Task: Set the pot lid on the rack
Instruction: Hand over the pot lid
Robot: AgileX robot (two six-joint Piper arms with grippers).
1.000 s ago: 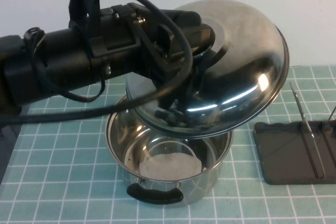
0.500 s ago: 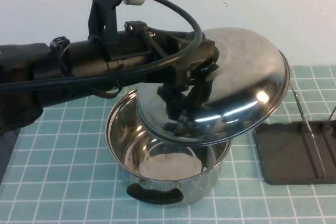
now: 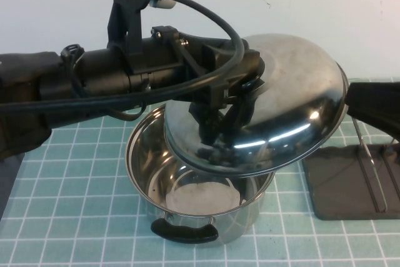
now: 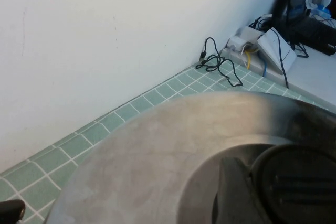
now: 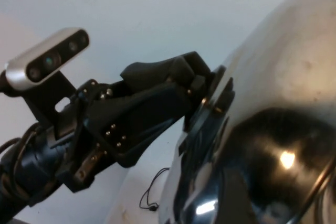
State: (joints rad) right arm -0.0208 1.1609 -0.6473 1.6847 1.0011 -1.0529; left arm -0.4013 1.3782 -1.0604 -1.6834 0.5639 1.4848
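Observation:
My left gripper (image 3: 245, 87) is shut on the black knob (image 4: 296, 182) of the pot lid (image 3: 294, 92). It holds the shiny domed lid tilted in the air, above and to the right of the open steel pot (image 3: 187, 173). The lid takes up part of the left wrist view (image 4: 147, 161) and the right wrist view (image 5: 283, 93), where the left gripper (image 5: 205, 103) also shows. The rack (image 3: 350, 182), a dark grey tray with thin wire dividers, lies on the table at the right. My right gripper (image 3: 375, 105) shows as a dark shape at the right edge, just right of the lid's rim and above the rack.
The pot has a black handle (image 3: 184, 231) facing the front and stands on a teal tiled mat (image 3: 75, 217). A white wall is behind. Loose cables (image 4: 218, 66) and a power strip lie by the wall.
The left arm has swung lower and moved the tilted lid slightly right, toward the rack. The right arm has come into view at the right edge, next to the lid's rim.

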